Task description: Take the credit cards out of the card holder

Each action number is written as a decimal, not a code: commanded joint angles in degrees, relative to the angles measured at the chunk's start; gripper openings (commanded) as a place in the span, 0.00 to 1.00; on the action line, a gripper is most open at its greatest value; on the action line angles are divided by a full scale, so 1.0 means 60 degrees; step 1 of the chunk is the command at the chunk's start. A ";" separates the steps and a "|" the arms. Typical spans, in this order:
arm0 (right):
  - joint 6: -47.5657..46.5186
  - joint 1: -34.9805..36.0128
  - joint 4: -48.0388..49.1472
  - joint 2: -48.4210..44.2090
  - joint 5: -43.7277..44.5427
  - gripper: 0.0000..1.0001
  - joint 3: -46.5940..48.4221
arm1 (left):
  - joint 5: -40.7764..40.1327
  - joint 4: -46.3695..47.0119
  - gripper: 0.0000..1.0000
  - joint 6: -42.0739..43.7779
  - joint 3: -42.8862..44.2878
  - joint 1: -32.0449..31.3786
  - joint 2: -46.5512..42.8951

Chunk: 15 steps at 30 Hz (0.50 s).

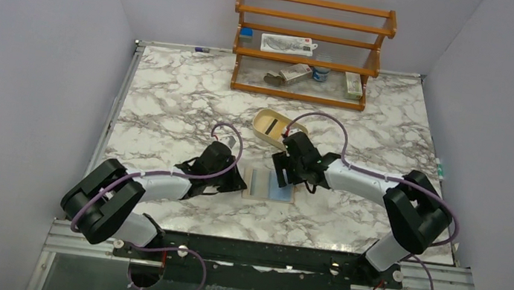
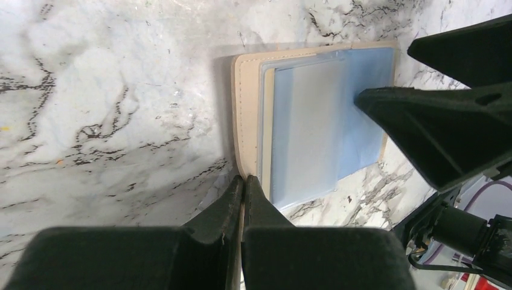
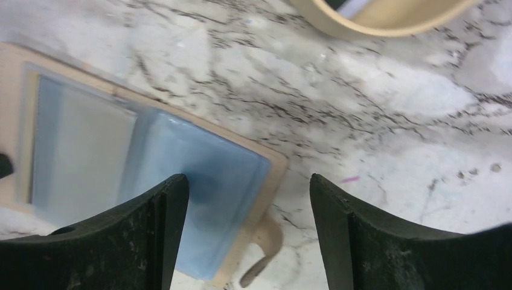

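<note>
Two arms reach in over the marble surface [image 1: 170,96] in the top view, meeting at the holder [image 1: 261,185], which lies opened flat near the middle, just in front of the arms. The left pincer [image 1: 240,182] sits at its left edge and the right pincer [image 1: 280,172] over its right half. An oval tan tray [image 1: 276,127] rests just behind, and a wooden rack [image 1: 310,47] stands at the far edge.

From the left wrist, the left pincer [image 2: 243,181] is pressed together on the holder's [image 2: 246,103] tan border, a thin tan strip showing between its fingers. The inside faces up, light blue. A pale grey rectangle [image 2: 308,127] fills the nearer pocket; whether it is a card I cannot tell. The right pincer's black fingers [image 2: 435,133] come in from the right, one tip on the blue panel.

From the right wrist, the right pincer [image 3: 244,181] is spread wide, holding nothing. Its left fingertip rests on the holder's [image 3: 205,163] blue panel near the corner; the other stands over bare surface [image 3: 392,121]. A tan strap [image 3: 268,241] curls out from the holder's edge, and the tray's rim [image 3: 338,24] shows at the top.
</note>
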 commanded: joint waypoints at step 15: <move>0.0145 -0.0673 -0.1969 -0.0849 0.1050 0.80 0.1595 | -0.0565 -0.0930 0.00 0.0448 0.0057 0.0002 -0.0351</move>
